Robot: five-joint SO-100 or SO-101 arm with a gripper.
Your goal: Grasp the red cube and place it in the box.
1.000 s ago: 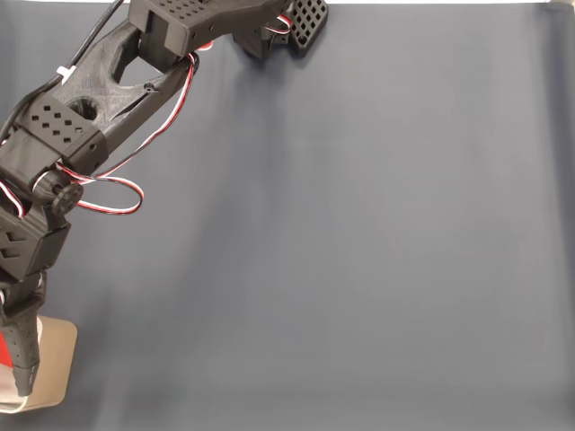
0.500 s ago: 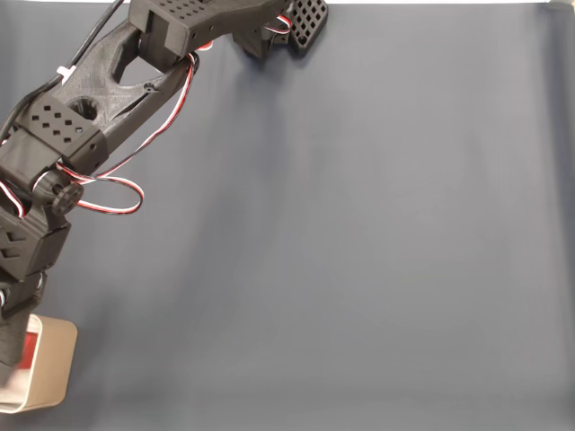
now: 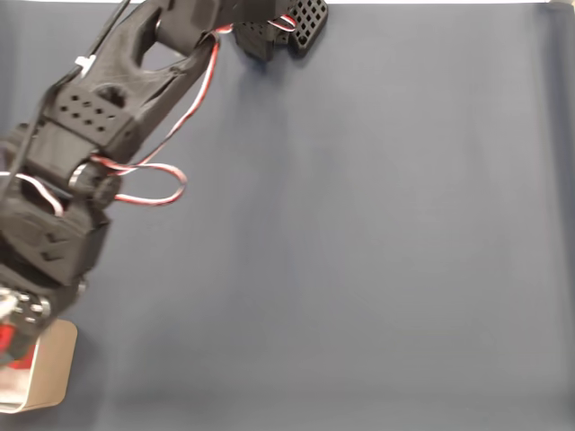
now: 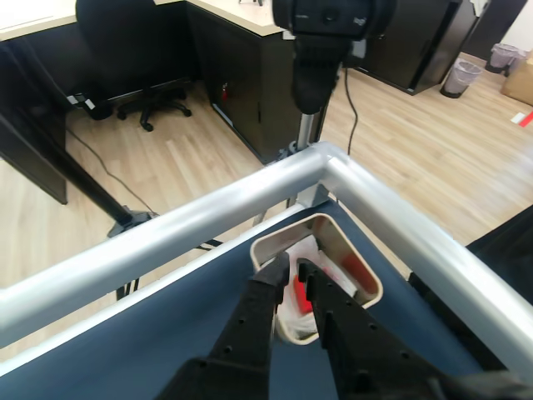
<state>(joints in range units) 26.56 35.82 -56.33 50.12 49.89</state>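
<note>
The beige box sits at the lower left corner of the dark mat in the fixed view, cut by the frame edge. My arm reaches down over it from the top. In the wrist view my gripper hangs over the box with its fingers close together. The red cube fills the narrow gap just behind the tips, over the white inside. A red reflection shows on the box's inner right wall. A bright red patch of the cube peeks out beside the gripper in the fixed view.
A dark blue mat covers the table to the right of the arm. A silver metal rail frames the table corner just beyond the box. A black camera on a pole stands behind it.
The arm's upper links have swung right and appear larger, as if raised. The gripper end stays over the box, and the red cube sits at nearly the same spot.
</note>
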